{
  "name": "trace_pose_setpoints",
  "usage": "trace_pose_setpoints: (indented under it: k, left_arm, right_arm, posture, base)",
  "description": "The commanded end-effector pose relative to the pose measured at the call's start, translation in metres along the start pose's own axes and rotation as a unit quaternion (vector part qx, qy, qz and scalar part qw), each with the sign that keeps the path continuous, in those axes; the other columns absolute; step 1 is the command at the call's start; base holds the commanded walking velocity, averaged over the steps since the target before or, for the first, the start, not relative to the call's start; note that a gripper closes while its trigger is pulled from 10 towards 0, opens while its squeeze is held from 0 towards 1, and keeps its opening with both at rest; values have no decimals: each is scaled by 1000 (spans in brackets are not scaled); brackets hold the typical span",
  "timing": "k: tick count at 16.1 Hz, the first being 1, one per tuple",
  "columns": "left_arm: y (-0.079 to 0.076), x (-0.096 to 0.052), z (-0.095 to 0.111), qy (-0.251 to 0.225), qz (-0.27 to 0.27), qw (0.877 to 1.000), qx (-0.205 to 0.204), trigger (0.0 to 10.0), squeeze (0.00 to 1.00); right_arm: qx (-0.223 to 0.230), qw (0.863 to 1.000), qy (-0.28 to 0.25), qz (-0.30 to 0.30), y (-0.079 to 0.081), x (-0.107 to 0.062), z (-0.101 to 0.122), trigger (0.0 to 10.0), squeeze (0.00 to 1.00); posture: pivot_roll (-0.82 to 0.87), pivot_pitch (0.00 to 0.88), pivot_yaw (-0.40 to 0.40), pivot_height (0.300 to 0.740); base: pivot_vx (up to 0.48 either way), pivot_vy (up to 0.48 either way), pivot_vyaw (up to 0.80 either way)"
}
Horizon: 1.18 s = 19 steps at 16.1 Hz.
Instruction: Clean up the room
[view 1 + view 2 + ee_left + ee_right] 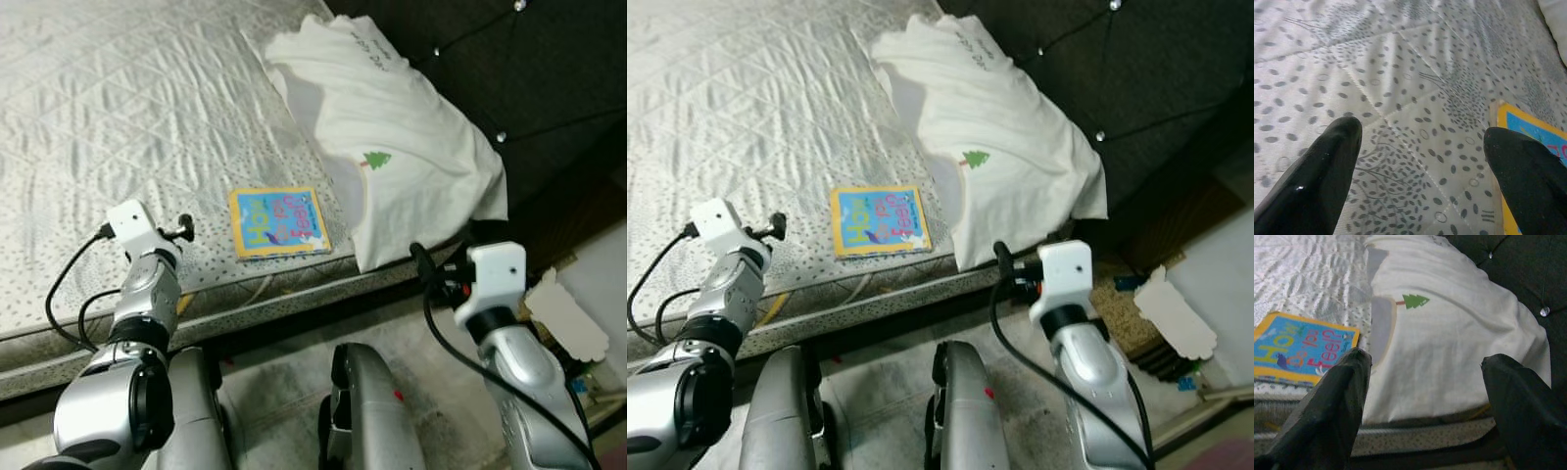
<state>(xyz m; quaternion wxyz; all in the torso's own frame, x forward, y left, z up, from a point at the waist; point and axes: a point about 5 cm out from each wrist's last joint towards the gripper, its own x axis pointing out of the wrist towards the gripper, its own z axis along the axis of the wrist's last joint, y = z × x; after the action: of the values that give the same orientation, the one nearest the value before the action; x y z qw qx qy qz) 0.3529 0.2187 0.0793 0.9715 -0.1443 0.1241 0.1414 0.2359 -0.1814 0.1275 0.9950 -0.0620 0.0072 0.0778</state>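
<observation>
Nearest, at the lower left of the left eye view, the left gripper (1422,161) hangs over the near edge of the mattress (118,117); its two black fingers stand wide apart with nothing between them, only quilted cover beneath. At the lower right, the right gripper (1425,396) sits just off the mattress edge, its fingers also spread wide and holding nothing, aimed at the white pillow (392,147).

A little farther in, at the lower centre of the frame, the picture book (279,222) lies flat near the edge, between the two arms and just beside the pillow's lower corner; in the left wrist view its yellow border shows close by one finger. Beyond, the pillow runs slantwise to the upper left, its far side against the dark headboard (549,69).

The book seems the likely pick; being flat, it probably wants the left gripper shifted sideways until the fingers straddle its near edge, perhaps sliding it over the mattress lip to get under it; keep clear of the pillow corner.
</observation>
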Motion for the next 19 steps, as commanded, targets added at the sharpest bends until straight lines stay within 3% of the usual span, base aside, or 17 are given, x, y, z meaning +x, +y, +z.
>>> trace_pose_setpoints:
  k: [1,10,16,19]
  left_arm:
    - [-4,-1,-7,11,-5,1000,11,10000,0]
    - [-16,1,-7,18,-27,999,32,10000,0]
    - [-27,1,-20,95,-50,994,23,10000,0]
    - [-34,1,-21,107,-59,992,25,10000,0]
  right_arm:
    - [-5,1000,6,-15,-9,-8,1,10000,0]
    - [-24,999,35,-18,-15,-30,4,10000,0]
    - [-26,998,46,-22,-18,-36,6,10000,0]
    - [-24,998,46,-25,-18,-34,6,10000,0]
  posture:
    - [-191,212,-136,548]
    - [-244,269,-164,543]
    - [-259,274,-161,543]
    - [-252,273,-154,543]
  base:
    - [0,0,0]
    - [0,0,0]
    - [0,0,0]
    - [0,0,0]
